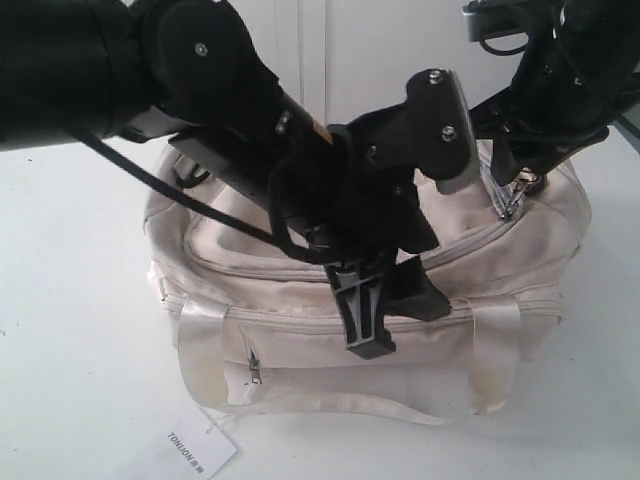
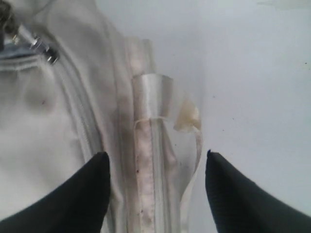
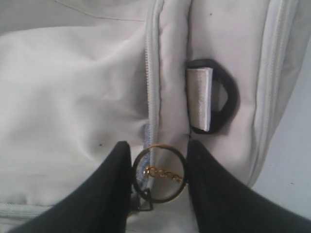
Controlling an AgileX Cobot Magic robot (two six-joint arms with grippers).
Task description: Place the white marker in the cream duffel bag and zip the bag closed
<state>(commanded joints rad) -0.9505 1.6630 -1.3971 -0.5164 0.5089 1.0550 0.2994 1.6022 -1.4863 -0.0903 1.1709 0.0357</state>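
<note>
The cream duffel bag (image 1: pixel 300 350) lies on the white table, and what shows of its curved top zipper (image 1: pixel 210 262) looks closed. My right gripper (image 1: pixel 515 190) (image 3: pixel 159 144) is at the bag's right end. It is shut on the gold ring pull (image 3: pixel 163 172), with a finger touching each side of the ring. My left gripper (image 1: pixel 388 305) (image 2: pixel 155 154) reaches across the middle and hangs open over the bag's front edge, above a shiny webbing handle (image 2: pixel 150 90), holding nothing. The white marker is out of view.
A white hang tag (image 1: pixel 190 450) lies on the table in front of the bag. A black end ring (image 3: pixel 221 97) sits just beyond the ring pull. The front pocket zip (image 1: pixel 255 365) faces the camera. The left arm covers much of the bag's top.
</note>
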